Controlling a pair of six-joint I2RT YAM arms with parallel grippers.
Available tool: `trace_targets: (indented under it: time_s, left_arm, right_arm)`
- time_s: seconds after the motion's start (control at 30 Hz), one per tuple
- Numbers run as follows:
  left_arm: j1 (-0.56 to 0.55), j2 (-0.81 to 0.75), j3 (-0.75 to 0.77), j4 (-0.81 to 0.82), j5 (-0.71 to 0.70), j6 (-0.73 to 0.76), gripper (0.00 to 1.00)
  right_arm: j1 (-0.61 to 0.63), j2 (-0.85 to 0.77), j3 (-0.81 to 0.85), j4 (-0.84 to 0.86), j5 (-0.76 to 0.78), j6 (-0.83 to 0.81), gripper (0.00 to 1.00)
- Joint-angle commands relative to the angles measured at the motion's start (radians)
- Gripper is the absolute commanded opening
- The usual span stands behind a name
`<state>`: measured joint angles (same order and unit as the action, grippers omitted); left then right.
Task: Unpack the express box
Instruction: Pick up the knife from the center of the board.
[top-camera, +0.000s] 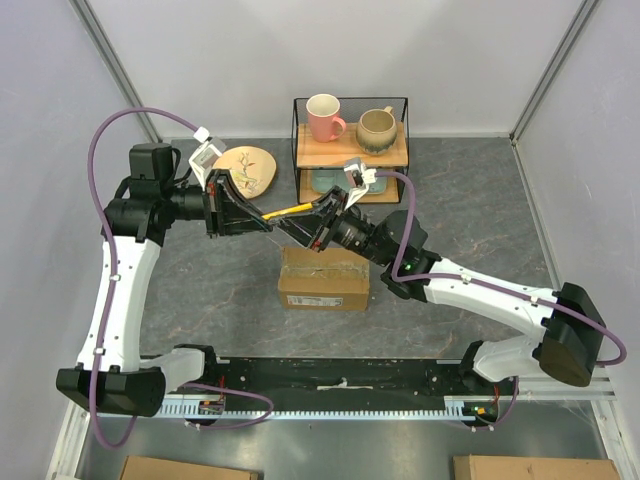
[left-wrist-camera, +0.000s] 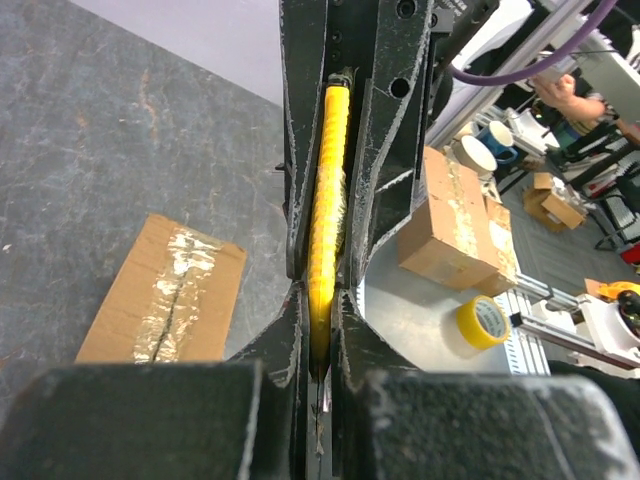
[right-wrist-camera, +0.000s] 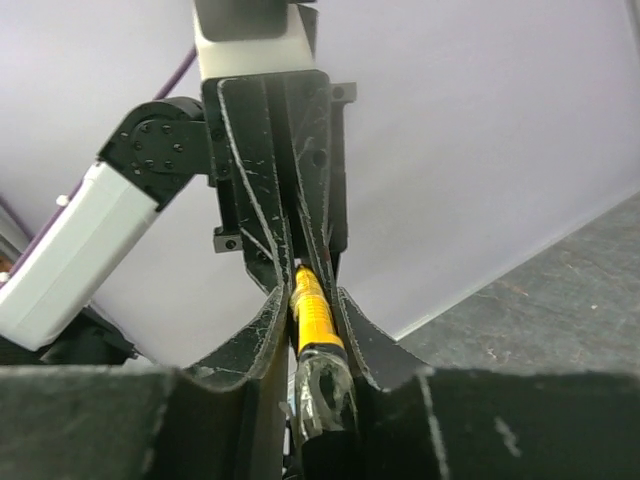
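- Holds a yellow tool (top-camera: 288, 211) in the air with the left pincer (left-wrist-camera: 320, 300), jaws shut tight on one end.
- Flanks the tool's other, clear-wrapped end with the right pincer (right-wrist-camera: 312, 322), one finger close on each side; cannot tell whether clamped on it or just short of touching.
- Meets pincer to pincer above the middle of the counter (top-camera: 200, 290), with the tool bridging the two from left to right.
- Has the box (top-camera: 323, 280) flat on the counter, near the middle, directly below that meeting point and touched by neither pincer.
- Shows the box shut, with scuffed clear tape along the top seam and a white label on the near side.
- Has a wire shelf (top-camera: 300, 150) at the far edge, just beyond the box, with a pink mug (top-camera: 324, 115) and a beige mug (top-camera: 377, 127) side by side on the top board.
- Has a wooden plate (top-camera: 247, 170) left of the shelf, on the far side of the left pincer.
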<state>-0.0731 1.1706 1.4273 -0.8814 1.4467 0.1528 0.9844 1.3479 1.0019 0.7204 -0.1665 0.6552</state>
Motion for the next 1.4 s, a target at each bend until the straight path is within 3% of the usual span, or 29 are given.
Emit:
trace_targets:
  time_s: [0.0,0.17,0.3,0.6,0.63,0.77,0.83,1.13,1.37]
  left_arm:
    - [0.001,-0.037,-0.022,0.019,0.357,-0.039,0.04]
    - [-0.001,-0.049,-0.077,0.047,0.365,-0.073,0.31]
    - [-0.001,-0.060,-0.107,0.053,0.363,-0.075,0.44]
    - [-0.002,-0.055,-0.073,0.090,0.362,-0.084,0.64]
    - [-0.002,-0.055,-0.073,0.096,0.351,-0.084,0.74]
    - [-0.002,-0.058,-0.073,0.114,0.320,-0.024,0.84]
    - [-0.001,-0.071,-0.079,0.113,0.322,0.002,0.99]
    - [-0.045,-0.150,-0.146,0.140,0.363,0.087,0.95]
    - [-0.090,-0.164,-0.275,0.340,0.363,-0.100,0.83]
  right_arm:
    - [-0.001,-0.007,0.032,0.045,-0.024,0.001,0.21]
    - [-0.010,-0.065,0.032,-0.047,-0.021,-0.040,0.07]
    - [-0.018,-0.107,0.049,-0.148,-0.022,-0.081,0.03]
    - [-0.059,-0.150,0.110,-0.381,-0.132,-0.132,0.01]
    - [-0.059,-0.151,0.116,-0.409,-0.161,-0.135,0.01]
    - [-0.061,-0.158,0.130,-0.453,-0.230,-0.135,0.01]
    - [-0.062,-0.158,0.136,-0.470,-0.257,-0.131,0.01]
    - [-0.079,-0.144,0.190,-0.536,-0.340,-0.141,0.00]
    - [-0.090,-0.102,0.285,-0.656,-0.373,-0.209,0.00]
